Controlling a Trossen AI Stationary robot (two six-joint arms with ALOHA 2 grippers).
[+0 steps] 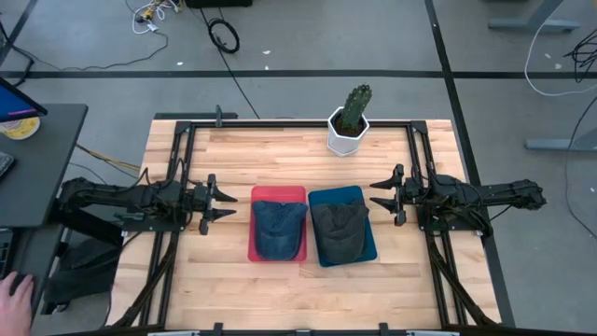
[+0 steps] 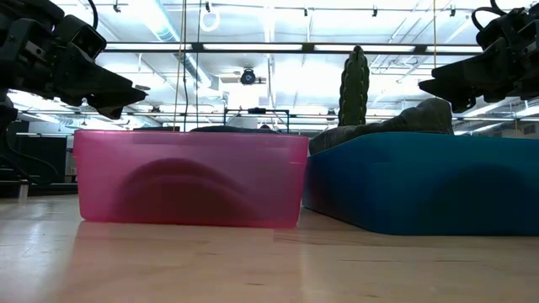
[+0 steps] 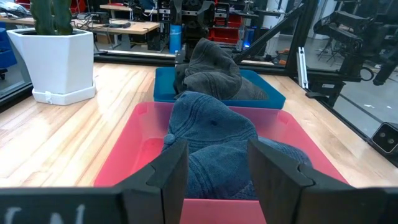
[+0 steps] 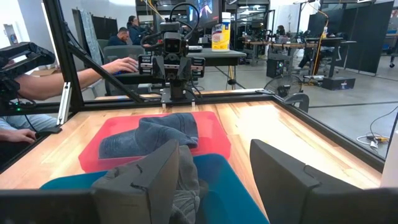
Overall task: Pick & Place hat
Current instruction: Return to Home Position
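now left gripper (image 1: 231, 204) and right gripper (image 1: 375, 195) hover, fingers (image 3: 168, 177) spread; blue cap (image 1: 278, 229) fills pink bin (image 1: 278, 191).

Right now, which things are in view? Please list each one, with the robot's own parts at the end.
table: one, light wood, under everything
pink bin: one, pink, table middle, on the left arm's side
blue cap: one, blue denim, inside the pink bin
blue bin: one, blue, next to the pink bin, on the right arm's side
grey cap: one, dark grey, inside the blue bin
cactus: one, green, in a white pot behind the bins
person: one, arms and hands show, off the table beyond the left arm
left hand: one, dark, open, empty, beside the pink bin
right hand: one, dark, open, empty, beside the blue bin
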